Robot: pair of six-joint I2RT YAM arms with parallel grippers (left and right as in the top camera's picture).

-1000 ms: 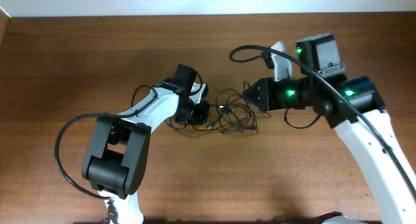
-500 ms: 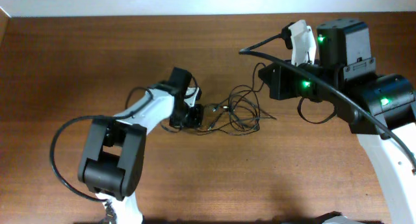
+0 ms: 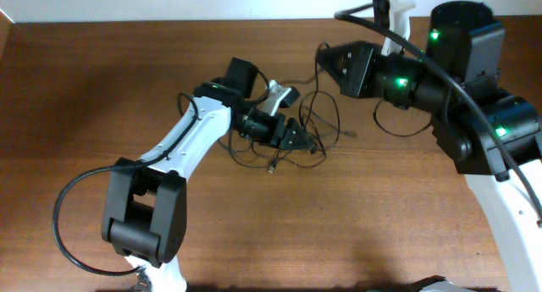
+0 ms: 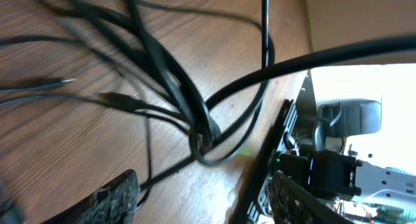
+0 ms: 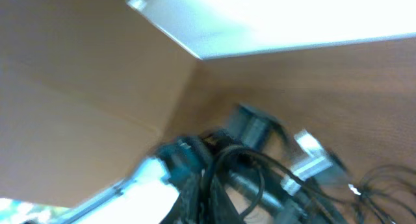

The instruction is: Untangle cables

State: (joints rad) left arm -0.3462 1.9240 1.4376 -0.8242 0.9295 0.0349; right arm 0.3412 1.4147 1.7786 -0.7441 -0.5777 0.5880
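Your left gripper (image 3: 298,138) lay low over the wooden surface (image 3: 102,80) near its middle. Its fingers (image 4: 114,199) were spread apart with nothing between them, and the cables (image 4: 175,87) lay just ahead of the tips. The tangle sat between the two arms, its cords crossing in loose, open loops. Your right gripper (image 3: 326,59) hung high at the far side, jaws closed, apparently pinching strands that rose from the heap, though its own camera was too blurred to confirm this. That lift likely served to stretch the bundle, so the opened left could pick a strand to draw aside.
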